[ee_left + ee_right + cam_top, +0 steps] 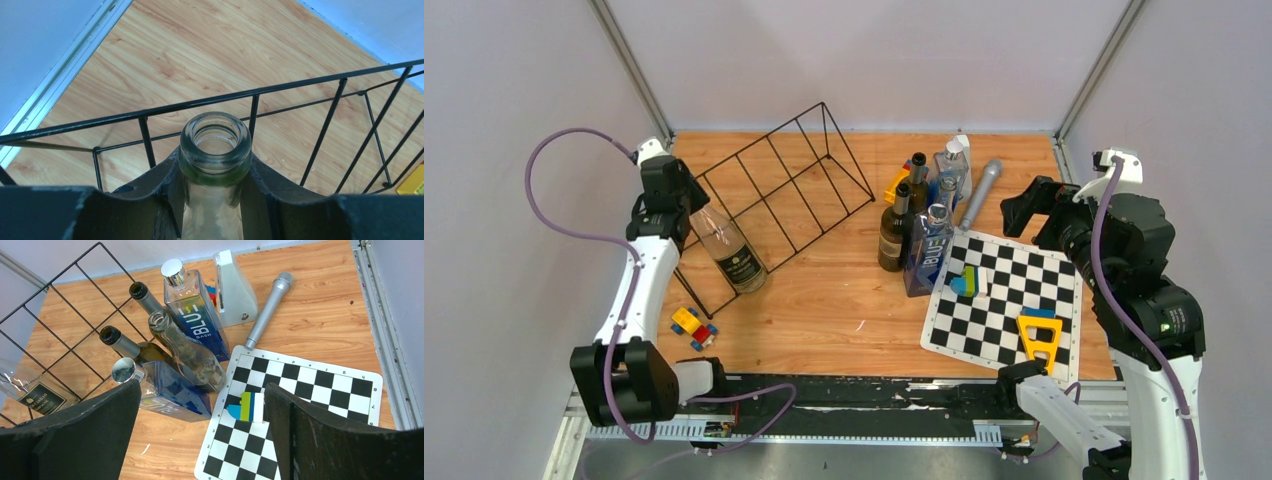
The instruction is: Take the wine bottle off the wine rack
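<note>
At the near-left end of the wine rack [784, 185], the wine bottle [732, 257] lies tilted in the last slot. The left gripper [214, 182] is clamped on its neck, just below the lip. The right gripper [202, 405] hangs wide open and empty.

wine bottle [729, 252] in wine rack [759, 141], checkerboard [1009, 292] right

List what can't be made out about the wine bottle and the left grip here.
- Top view: where the left gripper touches the neck, hidden under its own wrist housing.
- Left wrist view: the wine bottle below the neck, cut off by the bottom edge and flanked by the fingers.
- Right wrist view: the bottle's neck end, cut off by the left edge.
- Label's small print: too small in the top and right wrist views.
</note>
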Tool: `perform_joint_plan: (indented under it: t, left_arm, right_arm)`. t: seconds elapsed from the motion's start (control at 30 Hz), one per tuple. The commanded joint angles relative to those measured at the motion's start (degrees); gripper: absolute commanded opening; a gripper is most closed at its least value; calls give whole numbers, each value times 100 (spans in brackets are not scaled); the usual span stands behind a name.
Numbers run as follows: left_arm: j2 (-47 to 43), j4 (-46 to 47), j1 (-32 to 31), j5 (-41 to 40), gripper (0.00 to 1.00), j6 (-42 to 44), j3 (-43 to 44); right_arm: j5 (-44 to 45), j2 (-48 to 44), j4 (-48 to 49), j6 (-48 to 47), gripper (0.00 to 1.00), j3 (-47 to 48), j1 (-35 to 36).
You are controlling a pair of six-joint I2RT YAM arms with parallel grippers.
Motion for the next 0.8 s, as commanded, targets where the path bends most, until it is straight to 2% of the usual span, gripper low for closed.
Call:
perform_joint_plan:
  t: [0.0,0.47,0.77]
  left_arm:
    - [-605,284,59,114,0,-128,-64]
    - [-1633,998,59,786,0,162,-913]
    - [-2327,1521,63,1754,0,224,-1299]
  right_arm:
    - [-59,-48,141,-66,95,-23,-27]
    - [-141,-74,142,-113,95,-12,-30]
    - [-135,-160,205,-197,95,7,-28]
